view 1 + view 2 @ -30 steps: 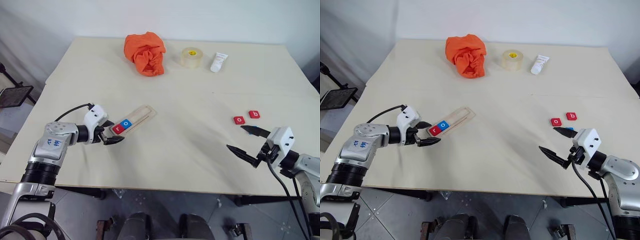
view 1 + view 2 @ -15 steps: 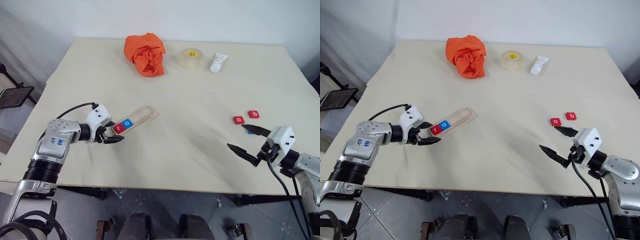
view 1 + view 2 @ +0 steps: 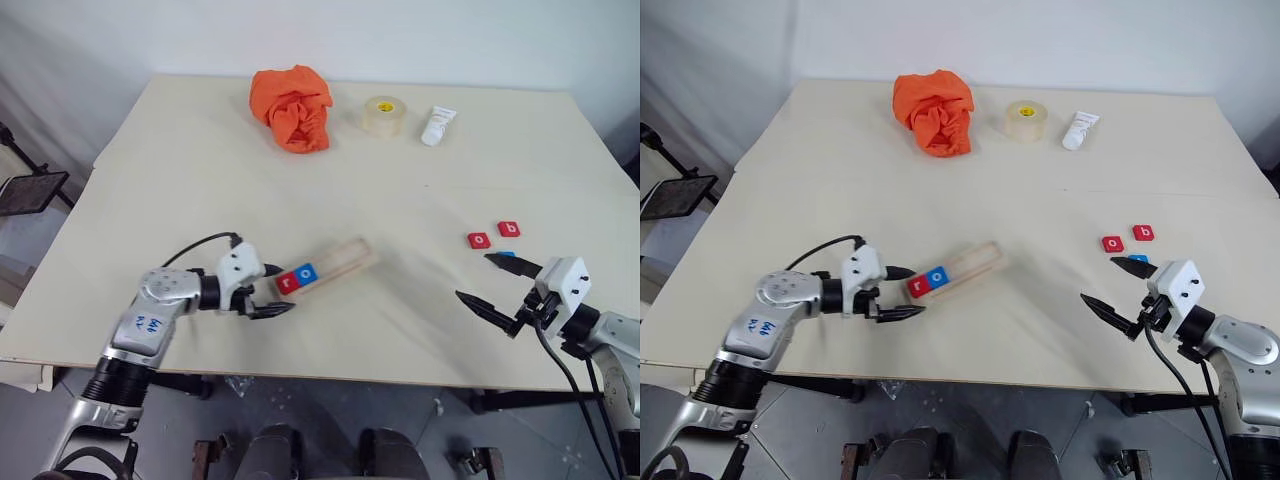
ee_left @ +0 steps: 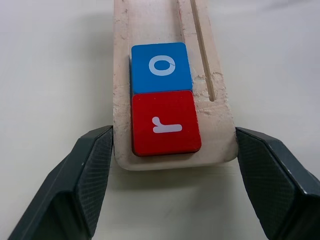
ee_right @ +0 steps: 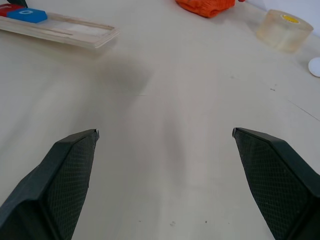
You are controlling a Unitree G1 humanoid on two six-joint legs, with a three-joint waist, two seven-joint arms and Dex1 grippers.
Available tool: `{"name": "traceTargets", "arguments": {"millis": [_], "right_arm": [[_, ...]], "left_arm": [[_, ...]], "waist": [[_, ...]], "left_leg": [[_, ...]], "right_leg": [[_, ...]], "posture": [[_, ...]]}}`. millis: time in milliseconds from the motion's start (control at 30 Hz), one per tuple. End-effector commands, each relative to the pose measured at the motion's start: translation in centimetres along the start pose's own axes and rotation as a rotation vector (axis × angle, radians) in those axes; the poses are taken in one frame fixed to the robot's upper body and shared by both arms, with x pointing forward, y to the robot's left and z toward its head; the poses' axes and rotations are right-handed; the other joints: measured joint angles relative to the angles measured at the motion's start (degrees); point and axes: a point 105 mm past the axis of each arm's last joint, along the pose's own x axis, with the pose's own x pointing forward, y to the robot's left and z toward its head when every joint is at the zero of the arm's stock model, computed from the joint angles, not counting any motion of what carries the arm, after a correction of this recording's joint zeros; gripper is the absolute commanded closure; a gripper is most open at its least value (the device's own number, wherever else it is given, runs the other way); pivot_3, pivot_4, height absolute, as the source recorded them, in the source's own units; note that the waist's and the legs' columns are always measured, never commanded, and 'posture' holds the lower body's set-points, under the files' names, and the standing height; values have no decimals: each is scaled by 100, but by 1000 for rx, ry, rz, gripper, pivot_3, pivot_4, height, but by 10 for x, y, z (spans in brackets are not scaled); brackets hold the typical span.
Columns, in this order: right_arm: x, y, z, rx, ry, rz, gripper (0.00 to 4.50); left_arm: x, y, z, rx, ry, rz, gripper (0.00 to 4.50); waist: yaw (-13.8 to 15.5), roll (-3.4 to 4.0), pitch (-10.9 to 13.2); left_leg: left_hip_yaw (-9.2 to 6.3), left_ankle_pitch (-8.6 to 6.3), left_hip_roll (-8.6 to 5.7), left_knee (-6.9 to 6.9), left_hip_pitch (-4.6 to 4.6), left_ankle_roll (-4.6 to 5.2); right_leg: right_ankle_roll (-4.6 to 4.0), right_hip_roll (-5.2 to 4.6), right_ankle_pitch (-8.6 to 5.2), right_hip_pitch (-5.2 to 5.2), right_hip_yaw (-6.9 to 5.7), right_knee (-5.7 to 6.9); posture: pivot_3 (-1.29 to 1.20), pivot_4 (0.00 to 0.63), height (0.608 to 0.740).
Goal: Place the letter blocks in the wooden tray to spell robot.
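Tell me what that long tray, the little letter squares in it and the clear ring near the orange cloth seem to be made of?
The tray looks like pale unfinished wood: grain and rough chipped edges along its groove. The red r block and blue o block look like smooth painted wood or plastic, matte, with white letters; which, I can't tell. The ring looks like a translucent roll of plastic tape.

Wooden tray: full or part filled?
Part filled. The wooden tray holds two letter blocks at the end nearest the left gripper: red r, then blue o. The rest of its slot is bare.
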Motion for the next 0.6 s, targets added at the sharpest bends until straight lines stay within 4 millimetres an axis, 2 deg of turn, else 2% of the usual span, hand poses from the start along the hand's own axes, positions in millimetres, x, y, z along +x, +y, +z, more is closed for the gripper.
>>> {"name": "traceTargets", "arguments": {"millis": [33, 267, 433, 600], "right_arm": [[-10, -9, 13, -48, -34, -35, 0], [-26, -9, 14, -50, -12, -29, 0], [-47, -12, 9, -51, 39, -5, 0], [-60, -15, 7, -50, 71, -2, 0]], "left_arm": [[28, -20, 24, 53, -57, -35, 1063], [69, -33, 40, 94, 6, -62, 1063], [81, -41, 44, 165, 51, -105, 1063], [83, -48, 47, 218, 85, -157, 1063]], "waist": [[6, 0, 0], [-4, -1, 1], [-3, 0, 1], [-2, -1, 1]], "left_leg": [[-1, -1, -1, 3, 0, 2], [2, -2, 2, 5, -2, 3], [4, -2, 2, 4, -2, 3], [3, -2, 2, 6, -2, 3]], "right_leg": [[0, -1, 0, 1, 2, 0], [0, 7, 0, 3, -1, -7], [0, 7, 0, 5, -1, -12], [0, 6, 0, 10, 0, -22]], "posture": [[0, 150, 740], [0, 150, 740], [0, 150, 740], [0, 150, 740]]}}
